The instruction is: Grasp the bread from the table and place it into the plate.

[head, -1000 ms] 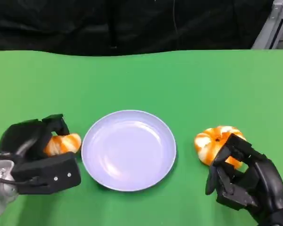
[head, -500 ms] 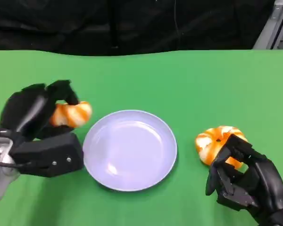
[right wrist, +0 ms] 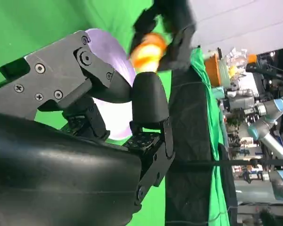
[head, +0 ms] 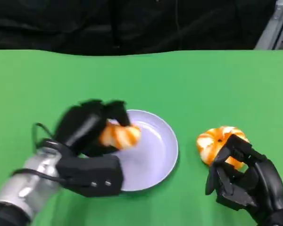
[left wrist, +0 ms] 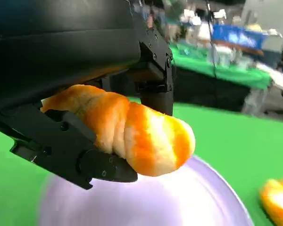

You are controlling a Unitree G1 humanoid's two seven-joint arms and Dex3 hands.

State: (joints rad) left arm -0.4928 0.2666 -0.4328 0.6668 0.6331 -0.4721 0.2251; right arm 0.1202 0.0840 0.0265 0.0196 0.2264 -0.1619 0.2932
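Note:
My left hand (head: 87,141) grips a twisted orange-and-white bread (head: 120,135) and holds it above the left part of the lilac plate (head: 160,150). In the left wrist view the bread (left wrist: 132,129) sits between black fingers (left wrist: 70,150), with the plate (left wrist: 188,202) below it. A second, rounder bread (head: 214,141) lies on the green table to the right of the plate. My right hand (head: 243,181) hovers just on the near side of that bread with its fingers closed and nothing between them. The right wrist view shows my right hand (right wrist: 85,117), and beyond it the plate (right wrist: 108,52) and the carried bread (right wrist: 148,51).
The green table (head: 203,80) runs back to a black curtain. A metal frame (head: 273,28) stands at the far right corner. In the left wrist view the second bread (left wrist: 278,200) lies past the plate's rim.
My left hand has lifted the bread from the table left of the plate and carried it right, over the plate. The right hand and the second bread have not moved.

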